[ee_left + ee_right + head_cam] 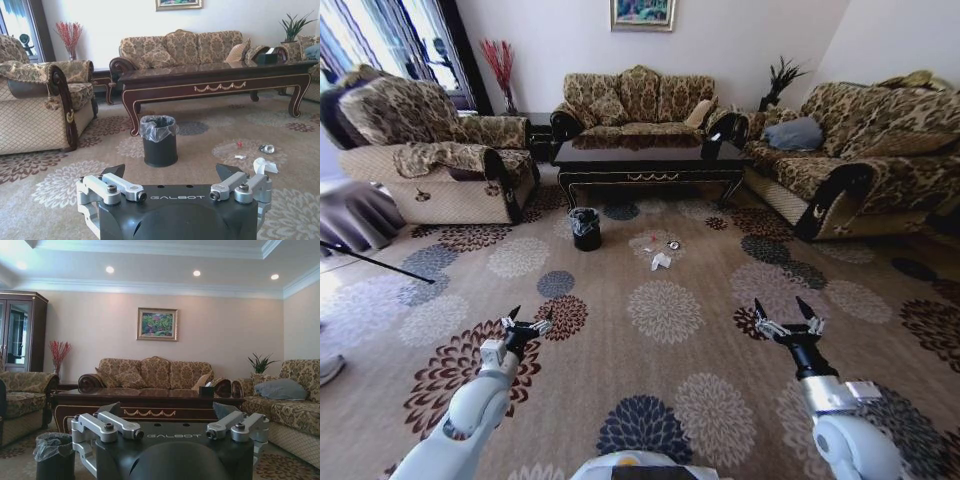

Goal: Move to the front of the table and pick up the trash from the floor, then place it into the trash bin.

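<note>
Patterned carpet [665, 310], floral medallions, covered the floor across the whole lower frame of the head view. Three floral sofas ringed the room: one at upper left [430, 150], one at top centre [638, 100], one at upper right [860, 150]. The table [650, 160], long, dark and glossy, its worktop edged with gold scroll ornament, stood at upper centre before the middle sofa. The trash bin [585, 228], round, black, bag-lined, stood on the carpet just below the table's left end. The trash [658, 248], a crumpled white paper piece, a shiny ring-like item and small scraps, lay on the carpet right of the bin, near but apart from it. Left gripper [527, 322] hung at lower left, jaws wide, holding nothing. Right gripper [786, 318] hung at lower right, jaws wide, holding nothing.
</note>
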Tool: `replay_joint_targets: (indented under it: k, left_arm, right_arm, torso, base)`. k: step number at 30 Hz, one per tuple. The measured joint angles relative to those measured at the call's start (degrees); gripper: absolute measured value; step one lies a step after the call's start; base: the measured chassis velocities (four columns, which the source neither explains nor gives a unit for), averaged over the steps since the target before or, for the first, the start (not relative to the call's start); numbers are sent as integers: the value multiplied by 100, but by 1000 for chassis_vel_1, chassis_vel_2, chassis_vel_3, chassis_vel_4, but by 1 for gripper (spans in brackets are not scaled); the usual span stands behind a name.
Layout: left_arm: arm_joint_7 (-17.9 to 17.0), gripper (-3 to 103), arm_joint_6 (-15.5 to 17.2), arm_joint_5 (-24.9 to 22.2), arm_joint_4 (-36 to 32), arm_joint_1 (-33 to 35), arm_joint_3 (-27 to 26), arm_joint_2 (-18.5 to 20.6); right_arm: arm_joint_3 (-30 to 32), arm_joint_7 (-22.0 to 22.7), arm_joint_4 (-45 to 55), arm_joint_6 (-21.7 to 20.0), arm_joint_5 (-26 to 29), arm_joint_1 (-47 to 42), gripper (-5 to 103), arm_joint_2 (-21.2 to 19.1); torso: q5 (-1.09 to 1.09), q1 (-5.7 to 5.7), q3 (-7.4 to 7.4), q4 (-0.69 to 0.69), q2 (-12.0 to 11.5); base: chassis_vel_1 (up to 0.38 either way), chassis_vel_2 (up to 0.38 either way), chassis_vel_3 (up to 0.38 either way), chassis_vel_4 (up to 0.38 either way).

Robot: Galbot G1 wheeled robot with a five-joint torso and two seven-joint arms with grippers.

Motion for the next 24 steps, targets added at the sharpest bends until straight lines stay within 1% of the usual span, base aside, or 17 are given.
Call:
replay_joint_targets:
  k: [4,6,11,17,20,24]
  left_arm:
    - [11,100,-76,12,-55,-34,-33,19]
    - [81,100,-247,106,-141,-66,-96,32]
    - [249,100,-409,19,-268,-66,-238,34]
    - [347,100,-461,-42,-242,20,-433,22]
    - [340,100,-469,93,-175,88,-589,5]
    - [332,100,-455,108,-192,137,-620,6]
  right_arm:
    - [-4,-65,-143,76,1,98,100,-13]
    - [54,-139,-331,158,58,164,100,-33]
    - [71,-181,-672,191,131,323,100,-131]
    - [-18,-199,-789,183,109,405,100,-239]
    - [-65,-230,-866,176,83,471,100,-327]
    - [-85,-242,-903,167,64,522,100,-365]
  torso:
    - [-1,-30,-51,0,-83]
    - [0,-53,-97,-1,-149]
    - [1,-93,-179,-1,-273]
    - [0,-129,-248,0,-377]
    - [-1,-161,-308,0,-468]
    - [-1,-189,-362,0,-550]
  base:
    - [0,0,0,0]
    - [0,0,0,0]
    - [0,0,0,0]
    - [0,0,0,0]
    - [0,0,0,0]
    - [0,0,0,0]
